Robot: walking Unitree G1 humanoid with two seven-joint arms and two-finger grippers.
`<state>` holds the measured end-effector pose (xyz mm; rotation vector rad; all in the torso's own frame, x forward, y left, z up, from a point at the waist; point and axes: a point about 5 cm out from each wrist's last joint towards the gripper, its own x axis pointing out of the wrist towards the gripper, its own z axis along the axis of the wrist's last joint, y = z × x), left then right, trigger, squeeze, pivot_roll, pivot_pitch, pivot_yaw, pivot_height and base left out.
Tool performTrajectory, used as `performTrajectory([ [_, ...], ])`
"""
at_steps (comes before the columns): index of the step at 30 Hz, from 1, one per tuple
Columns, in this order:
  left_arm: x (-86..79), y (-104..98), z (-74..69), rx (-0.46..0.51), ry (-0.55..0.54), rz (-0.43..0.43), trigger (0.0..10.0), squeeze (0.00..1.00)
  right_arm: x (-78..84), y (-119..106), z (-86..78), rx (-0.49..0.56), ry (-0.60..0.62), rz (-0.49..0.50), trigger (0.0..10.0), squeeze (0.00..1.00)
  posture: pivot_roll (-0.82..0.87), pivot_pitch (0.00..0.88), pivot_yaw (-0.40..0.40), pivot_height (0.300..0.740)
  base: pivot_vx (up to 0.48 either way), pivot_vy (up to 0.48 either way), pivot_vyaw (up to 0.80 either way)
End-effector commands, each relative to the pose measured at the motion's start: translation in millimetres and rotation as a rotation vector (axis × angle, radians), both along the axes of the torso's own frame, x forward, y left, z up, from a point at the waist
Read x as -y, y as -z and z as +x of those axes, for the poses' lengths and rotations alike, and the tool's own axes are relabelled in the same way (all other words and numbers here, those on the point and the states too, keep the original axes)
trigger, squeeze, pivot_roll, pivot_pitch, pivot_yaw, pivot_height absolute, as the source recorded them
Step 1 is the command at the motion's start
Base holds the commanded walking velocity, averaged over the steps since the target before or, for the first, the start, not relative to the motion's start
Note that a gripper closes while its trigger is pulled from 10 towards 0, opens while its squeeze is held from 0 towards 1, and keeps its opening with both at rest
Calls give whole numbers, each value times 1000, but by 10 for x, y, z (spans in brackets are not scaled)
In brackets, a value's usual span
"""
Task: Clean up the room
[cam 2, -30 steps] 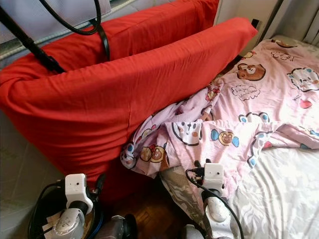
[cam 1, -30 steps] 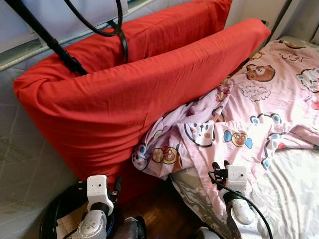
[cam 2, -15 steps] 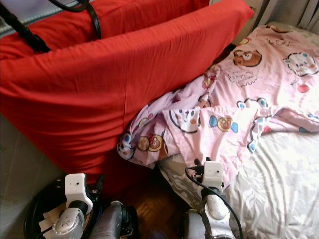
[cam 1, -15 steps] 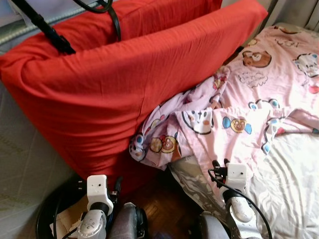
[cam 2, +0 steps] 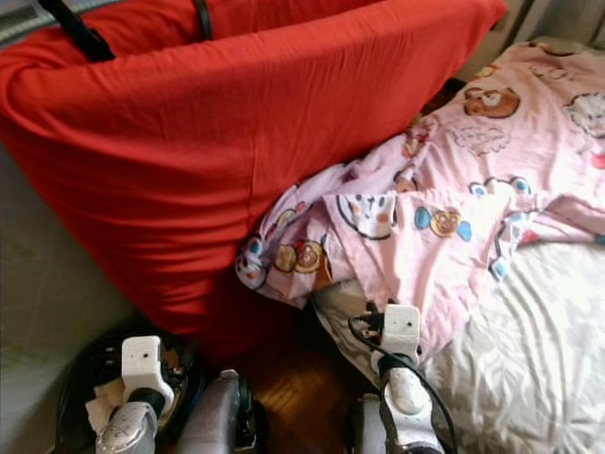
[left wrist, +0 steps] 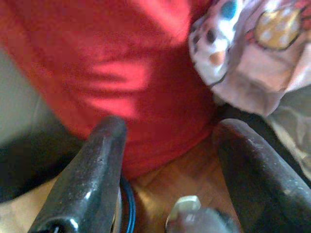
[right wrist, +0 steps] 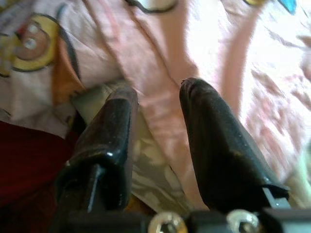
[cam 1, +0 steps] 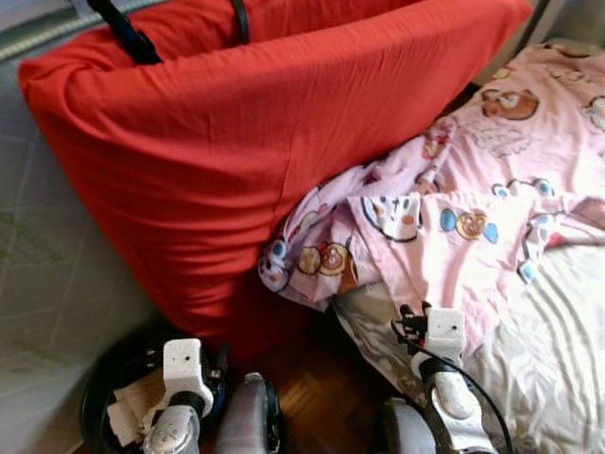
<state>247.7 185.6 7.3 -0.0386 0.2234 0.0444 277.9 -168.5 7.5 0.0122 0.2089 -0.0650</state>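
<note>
The pink cartoon blanket (cam 1: 473,208) runs off the right edge.

A home bedroom. A bed with a pale patterned sheet (cam 1: 558,331) carries a rumpled pink quilt (cam 1: 473,189) printed with cartoon characters; a mattress in a red cover (cam 1: 236,142) leans upright beside it, over dark wooden flooring (cam 1: 312,388).

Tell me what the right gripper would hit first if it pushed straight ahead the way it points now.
Most likely the pink cartoon-print blanket on the bed: the right gripper, jaws open, points at its drooping edge. Depth is hard to judge.
</note>
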Motion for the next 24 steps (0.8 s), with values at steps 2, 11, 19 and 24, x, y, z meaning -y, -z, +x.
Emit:
performTrajectory([
  [2, -15, 57, -57, -35, -6, 0, 10000, 0, 6, 47, -45, -18, 13, 6, 10000, 0, -63, 234, 58, 627, 0, 0, 0],
  [11, -20, 60, -65, -41, -6, 4, 10000, 0, 8, 38, -36, -11, 24, 10, 10000, 0, -59, 236, 60, 627, 0, 0, 0],
  [19, -24, 61, -65, -46, -3, 7, 10000, 0, 3, 23, -19, -6, 28, 14, 10000, 0, -57, 237, 62, 627, 0, 0, 0],
  [24, -27, 63, -65, -50, -1, 9, 10000, 0, 7, 42, -4, -37, 36, 2, 10000, 0, -55, 237, 63, 612, 0, 0, 0],
])
